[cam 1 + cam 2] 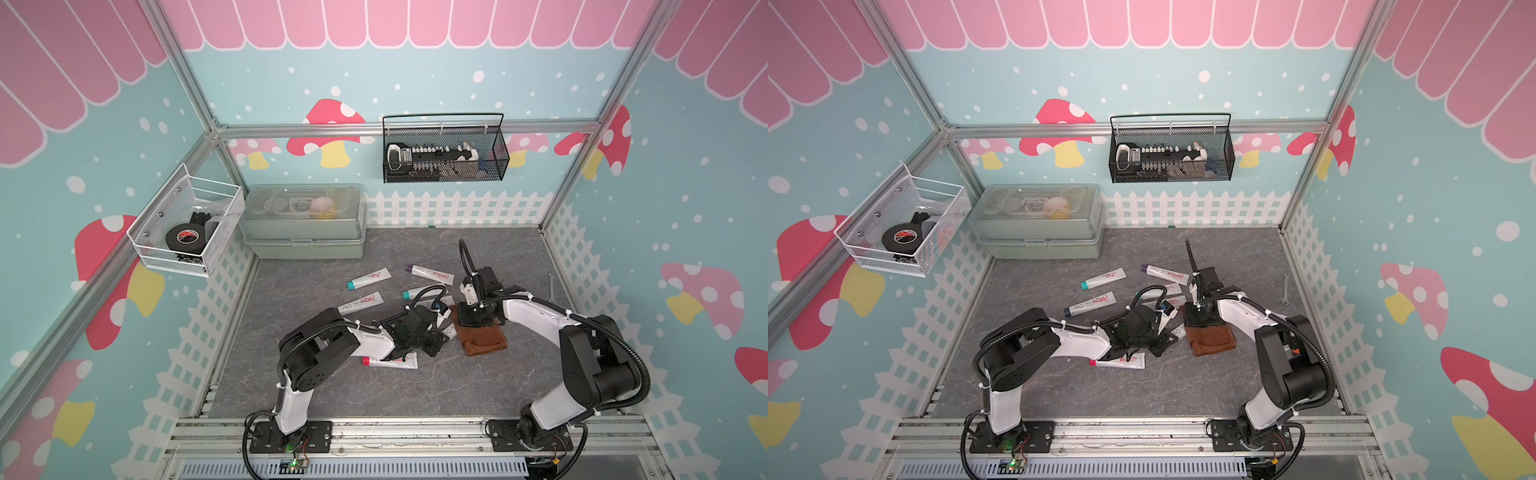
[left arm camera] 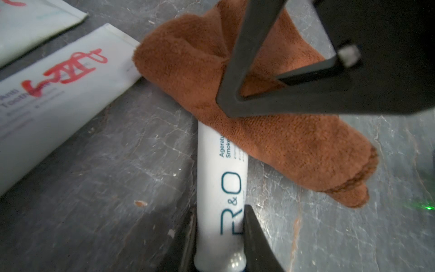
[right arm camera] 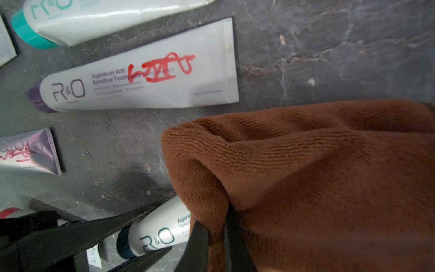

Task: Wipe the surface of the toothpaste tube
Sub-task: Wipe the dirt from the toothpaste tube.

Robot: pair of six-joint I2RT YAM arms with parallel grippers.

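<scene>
Left claw (image 2: pixel 220 212): clamped on the toothpaste tube (image 2: pixel 222 179), cap end.
Right claw (image 3: pixel 215 230): pinching the brown cloth (image 3: pixel 306 176).
Place: mid worktop (image 1: pixel 316 390); long axis runs rightward, tail under cloth.

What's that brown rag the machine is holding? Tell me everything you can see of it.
The brown cloth is a soft, fuzzy, ribbed towel, rust-brown with a stitched hem, bunched and folded. The right hand pinches a fold of it. One part drapes across the white toothpaste tube that the left hand grips near its cap; the rest lies on the grey table.
</scene>
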